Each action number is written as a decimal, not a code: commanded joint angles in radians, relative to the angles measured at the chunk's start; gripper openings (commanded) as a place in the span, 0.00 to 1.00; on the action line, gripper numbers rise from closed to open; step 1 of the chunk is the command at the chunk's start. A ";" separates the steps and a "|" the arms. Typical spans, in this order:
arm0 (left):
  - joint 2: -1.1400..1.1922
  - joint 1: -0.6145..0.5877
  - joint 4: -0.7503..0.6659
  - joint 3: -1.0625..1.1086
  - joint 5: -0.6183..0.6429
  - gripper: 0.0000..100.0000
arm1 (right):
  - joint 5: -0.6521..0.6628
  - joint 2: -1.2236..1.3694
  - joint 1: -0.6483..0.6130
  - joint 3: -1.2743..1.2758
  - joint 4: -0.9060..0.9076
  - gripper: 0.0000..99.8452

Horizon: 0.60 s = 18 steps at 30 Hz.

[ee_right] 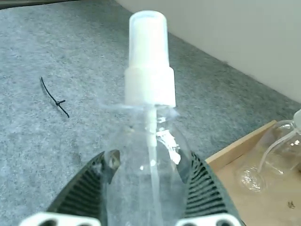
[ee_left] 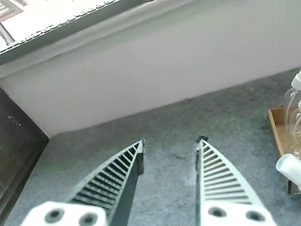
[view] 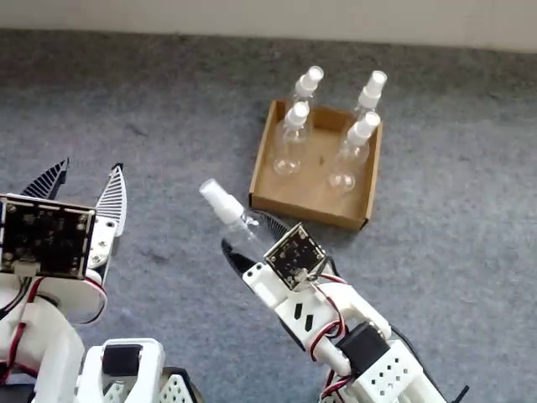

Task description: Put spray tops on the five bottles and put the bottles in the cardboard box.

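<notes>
My right gripper [view: 249,238] pinches the 5th clear plastic bottle with white spray top [ee_right: 149,141], tilted near the shallow brown cardboard box [view: 306,210] holding 4 capped bottles [view: 289,143], left gripper [view: 91,170] spread; best to upright it, then lower it into the box's bare front without knocking neighbours.

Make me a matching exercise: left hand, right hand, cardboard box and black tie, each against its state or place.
1. left hand
2. right hand
3. cardboard box
4. black tie

A. bottles stand in it
B. shut on a bottle
C. lies on the carpet
D. open, holding nothing

Pairs: 1-D, 2-B, 3-A, 4-C
</notes>
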 commanded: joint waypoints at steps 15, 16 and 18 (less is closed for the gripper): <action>0.015 0.120 -0.143 0.282 0.095 0.18 | -0.005 -0.148 -0.116 0.001 -0.028 0.00; 0.010 0.145 -0.143 0.298 0.095 0.18 | -0.005 -0.166 -0.116 0.008 -0.012 0.00; 0.007 0.197 -0.144 0.321 0.098 0.18 | -0.005 -0.196 -0.120 0.013 0.016 0.00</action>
